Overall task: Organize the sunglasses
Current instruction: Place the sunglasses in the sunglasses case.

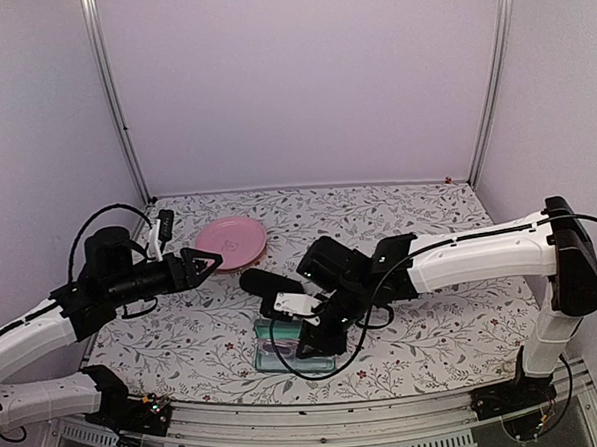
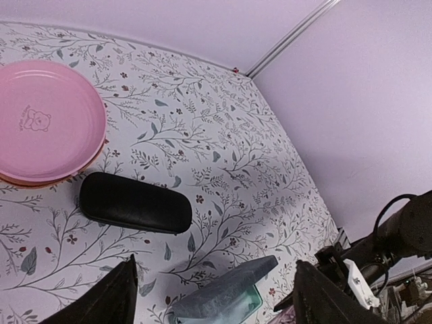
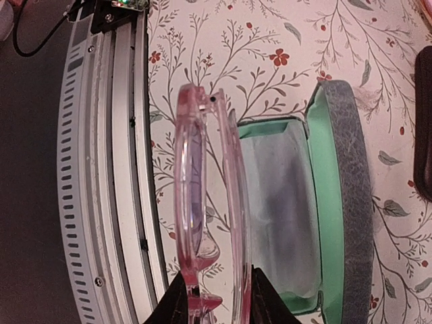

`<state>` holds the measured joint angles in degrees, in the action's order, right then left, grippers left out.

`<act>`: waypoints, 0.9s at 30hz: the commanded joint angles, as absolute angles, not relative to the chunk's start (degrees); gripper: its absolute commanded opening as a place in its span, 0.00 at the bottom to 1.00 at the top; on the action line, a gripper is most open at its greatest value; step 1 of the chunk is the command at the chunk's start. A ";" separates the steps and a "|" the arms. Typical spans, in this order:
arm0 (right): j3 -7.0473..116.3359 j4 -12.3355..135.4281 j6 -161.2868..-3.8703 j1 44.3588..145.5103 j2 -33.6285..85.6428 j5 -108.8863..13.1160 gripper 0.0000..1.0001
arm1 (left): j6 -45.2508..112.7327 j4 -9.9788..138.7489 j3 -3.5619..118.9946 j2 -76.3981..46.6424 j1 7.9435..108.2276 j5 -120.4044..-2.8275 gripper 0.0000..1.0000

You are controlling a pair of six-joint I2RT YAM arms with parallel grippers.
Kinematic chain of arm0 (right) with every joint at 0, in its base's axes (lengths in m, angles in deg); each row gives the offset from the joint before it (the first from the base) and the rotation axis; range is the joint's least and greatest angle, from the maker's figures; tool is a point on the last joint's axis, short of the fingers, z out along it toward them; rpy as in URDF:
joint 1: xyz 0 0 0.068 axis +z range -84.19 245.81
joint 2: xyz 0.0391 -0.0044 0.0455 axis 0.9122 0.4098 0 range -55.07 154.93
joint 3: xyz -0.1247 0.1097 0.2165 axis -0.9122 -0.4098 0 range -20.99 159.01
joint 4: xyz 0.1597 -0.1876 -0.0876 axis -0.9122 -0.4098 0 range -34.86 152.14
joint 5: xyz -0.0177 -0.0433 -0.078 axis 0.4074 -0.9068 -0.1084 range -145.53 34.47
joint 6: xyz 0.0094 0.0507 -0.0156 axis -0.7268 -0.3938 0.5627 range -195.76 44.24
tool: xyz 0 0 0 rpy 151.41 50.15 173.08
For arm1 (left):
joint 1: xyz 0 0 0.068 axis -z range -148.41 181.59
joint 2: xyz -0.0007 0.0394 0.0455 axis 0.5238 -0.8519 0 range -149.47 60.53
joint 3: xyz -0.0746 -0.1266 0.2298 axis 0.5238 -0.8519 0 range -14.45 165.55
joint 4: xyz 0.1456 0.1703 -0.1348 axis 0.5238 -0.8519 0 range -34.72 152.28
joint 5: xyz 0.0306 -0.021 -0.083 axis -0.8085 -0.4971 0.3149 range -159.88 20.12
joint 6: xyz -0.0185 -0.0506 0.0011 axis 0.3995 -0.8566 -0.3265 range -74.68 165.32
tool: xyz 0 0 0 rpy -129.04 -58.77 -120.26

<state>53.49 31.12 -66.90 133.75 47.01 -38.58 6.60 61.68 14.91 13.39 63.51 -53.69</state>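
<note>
Pale pink sunglasses (image 3: pixel 209 202) sit closest to my right wrist camera, folded and edge-on, and my right fingers (image 3: pixel 175 307) are closed narrow on their lower end, holding them clear of the counter (image 1: pixel 435 337). At 3 o'clock of them in that view the grey-blue case (image 3: pixel 341 202) lies open with its green lining up, and the glasses overlap its near rim; at 9 o'clock runs the slotted metal rail (image 3: pixel 108 169) at the counter's near edge. My left fingers (image 2: pixel 111 300) stand wide apart with nothing between them, hovering above the counter's left side and looking across it. From above, the counter is covered by a white cloth printed with grey sprigs and small red flowers. On it the black oval case (image 1: pixel 272 282) lies shut near the middle, the open case at 6 o'clock of it and the pink plate (image 1: pixel 232 240) at 11 o'clock, just apart from it. My right arm reaches in from 3 o'clock, my left from 9 o'clock. Plain pale lilac walls close the counter on three sides, with aluminium posts (image 1: pixel 112 103) in the two far corners.
</note>
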 commanded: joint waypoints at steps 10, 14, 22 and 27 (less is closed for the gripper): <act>63.45 28.55 -61.58 134.72 57.82 -37.00 0.28 | 9.93 60.28 17.18 13.52 61.91 -54.96 0.86; 64.19 28.18 -61.20 134.71 59.66 -37.33 0.28 | 10.89 60.08 17.19 13.78 61.83 -55.81 0.93; 64.09 27.70 -61.08 134.30 61.68 -38.57 0.28 | 11.03 60.65 16.77 13.11 61.89 -55.35 0.95; 64.00 27.77 -61.09 133.80 62.22 -38.65 0.28 | 10.76 61.23 16.61 13.03 61.84 -55.50 0.95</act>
<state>62.65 28.21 -61.55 134.27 60.69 -38.44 10.19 60.63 15.74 13.26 62.55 -55.35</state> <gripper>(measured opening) 0.280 0.951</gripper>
